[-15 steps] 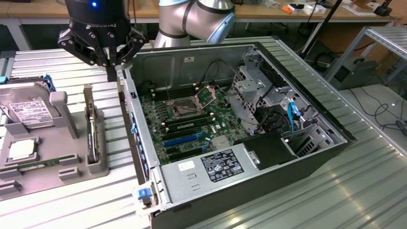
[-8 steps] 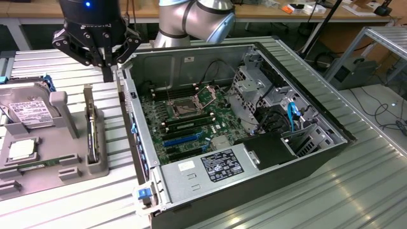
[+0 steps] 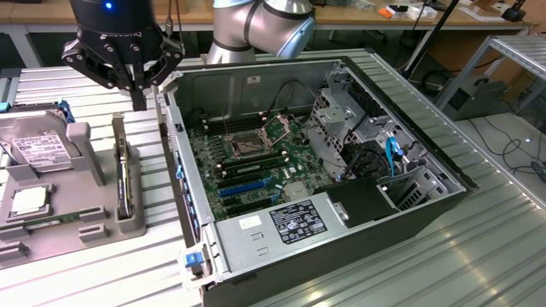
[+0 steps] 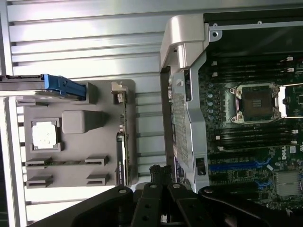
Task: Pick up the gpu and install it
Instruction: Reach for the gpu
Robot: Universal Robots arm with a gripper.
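The gpu (image 3: 125, 178) is a thin dark card standing on edge in a slot of the grey holder (image 3: 94, 211), at the exterior view's left beside the open computer case (image 3: 341, 192). In the wrist view the gpu (image 4: 121, 151) shows edge-on along the side of the holder (image 4: 78, 142) nearest the case. My gripper (image 3: 137, 97) hangs above the gap beside the card, close to the case wall. Its fingers are shut with nothing between them. Its fingertips (image 4: 161, 172) sit between the card and the case's edge.
The holder also carries a silver hard drive (image 3: 38, 150) with a blue bracket (image 4: 64, 87), a CPU chip (image 4: 45, 135) and a memory stick (image 4: 64, 162). Inside the case lie the motherboard's blue slots (image 3: 243, 187), a CPU socket (image 4: 253, 101) and a drive cage (image 3: 337, 118).
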